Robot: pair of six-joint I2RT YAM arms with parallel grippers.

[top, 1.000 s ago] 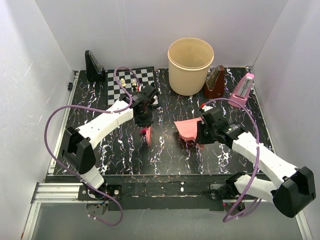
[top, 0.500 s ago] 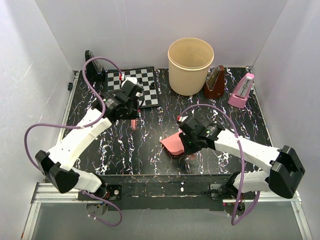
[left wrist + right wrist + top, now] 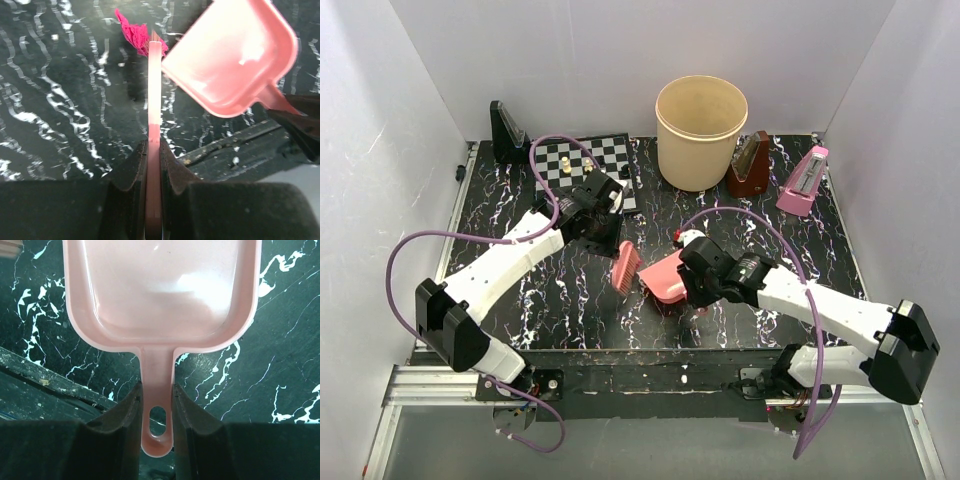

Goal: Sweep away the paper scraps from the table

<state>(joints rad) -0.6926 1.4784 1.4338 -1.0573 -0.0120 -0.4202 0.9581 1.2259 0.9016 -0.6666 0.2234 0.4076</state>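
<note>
My left gripper [image 3: 610,238] is shut on the handle of a pink brush [image 3: 625,268], whose head is held above the black marbled table [image 3: 520,210] just left of the pink dustpan [image 3: 665,275]. In the left wrist view my gripper [image 3: 154,145] clamps the brush [image 3: 155,90] edge-on. One magenta paper scrap [image 3: 134,34] lies at the brush's far end, beside the dustpan's mouth [image 3: 230,55]. My right gripper [image 3: 692,278] is shut on the dustpan's handle [image 3: 157,405]. The pan [image 3: 160,290] looks empty. No other scraps show.
A beige bucket [image 3: 701,130] stands at the back centre. A chessboard [image 3: 605,152] with small pieces lies at the back left, with a black stand [image 3: 508,132] beyond it. A brown metronome [image 3: 750,165] and a pink one [image 3: 805,180] stand at the back right. White walls enclose the table.
My left arm has swung the brush from near the chessboard to the front centre, beside the dustpan. The dustpan moved left a second ago and has since stayed put.
</note>
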